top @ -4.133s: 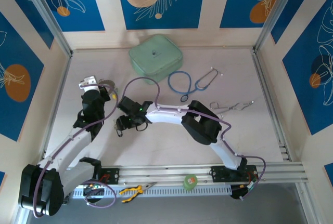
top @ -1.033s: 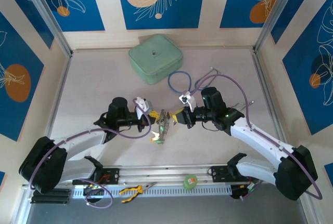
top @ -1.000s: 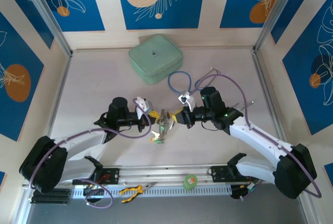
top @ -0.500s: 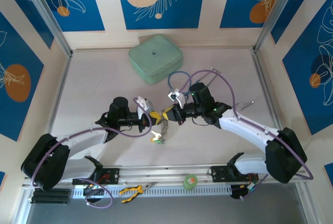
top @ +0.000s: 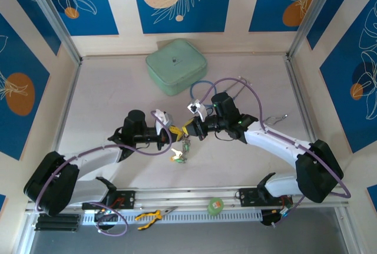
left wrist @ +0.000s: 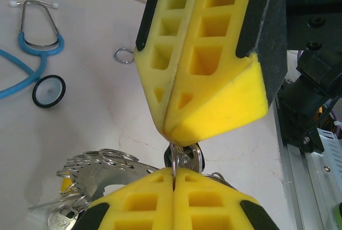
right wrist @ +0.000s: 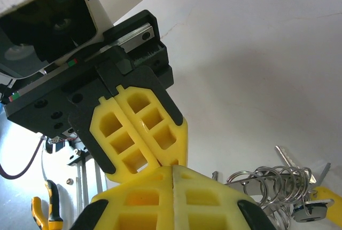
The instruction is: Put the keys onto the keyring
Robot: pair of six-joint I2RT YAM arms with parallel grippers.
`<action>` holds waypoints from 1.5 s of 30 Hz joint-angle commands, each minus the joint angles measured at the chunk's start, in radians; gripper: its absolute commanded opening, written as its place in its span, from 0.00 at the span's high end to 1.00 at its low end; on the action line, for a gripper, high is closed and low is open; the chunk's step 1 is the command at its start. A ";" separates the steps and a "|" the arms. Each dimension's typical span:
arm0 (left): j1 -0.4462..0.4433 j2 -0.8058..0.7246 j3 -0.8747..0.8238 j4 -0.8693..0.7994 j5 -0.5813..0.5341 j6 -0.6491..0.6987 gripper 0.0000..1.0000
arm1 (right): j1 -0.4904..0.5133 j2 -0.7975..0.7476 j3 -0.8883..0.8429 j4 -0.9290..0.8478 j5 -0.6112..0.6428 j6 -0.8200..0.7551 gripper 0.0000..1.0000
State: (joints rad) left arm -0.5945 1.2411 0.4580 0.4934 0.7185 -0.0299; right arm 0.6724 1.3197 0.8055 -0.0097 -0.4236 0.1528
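1. The keyring (left wrist: 104, 160) is judged light and stiff. It is a springy coil of thin, smooth wire that would slip from a loose pinch and spring back if prised open.
2. The keys (top: 178, 156) are judged small, hard and light. Because they swing freely on their loops, the bunch would shift its weight under any quick turn.
3. Hold is best taken on a single wire loop at the coil's end, squarely between the soft yellow pads, and on the flat of a key's head rather than its blade.
4. The bunch is seen in the middle of the worktop (top: 118, 89), just near of the point where the two grippers meet and well near of the green case (top: 176, 66). It hangs clear of the worktop.
5. The jaws of the left gripper (left wrist: 175, 172) are closed, with a thin piece of metal pinched in their seam, taken to be a loop of the keyring.
6. The jaws of the right gripper (left wrist: 170, 133) are likewise pressed together, and the same piece runs up into their tips.
7. The left arm is laid low from the near left, with its forearm pointing right. The right arm is arched in from the near right, with its wrist pointing left, so that the two are set tip to tip.
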 commanded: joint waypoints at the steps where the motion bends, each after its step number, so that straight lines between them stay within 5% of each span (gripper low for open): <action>1: -0.011 0.009 0.018 0.028 0.033 -0.021 1.00 | 0.001 0.007 0.014 0.010 -0.020 -0.020 1.00; 33: -0.011 -0.021 -0.001 0.055 0.014 0.001 1.00 | -0.038 -0.018 -0.017 -0.025 0.081 0.029 0.99; 40: -0.011 -0.031 -0.022 0.111 -0.003 0.016 1.00 | -0.047 -0.048 0.012 -0.041 0.065 0.037 0.61; 45: -0.011 -0.041 -0.061 0.207 -0.017 0.034 1.00 | -0.077 -0.106 0.015 -0.092 0.068 -0.043 0.53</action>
State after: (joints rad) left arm -0.5961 1.2270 0.4187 0.5800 0.6983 -0.0246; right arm 0.6106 1.2575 0.7994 -0.0547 -0.3573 0.1703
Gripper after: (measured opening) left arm 0.040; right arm 0.471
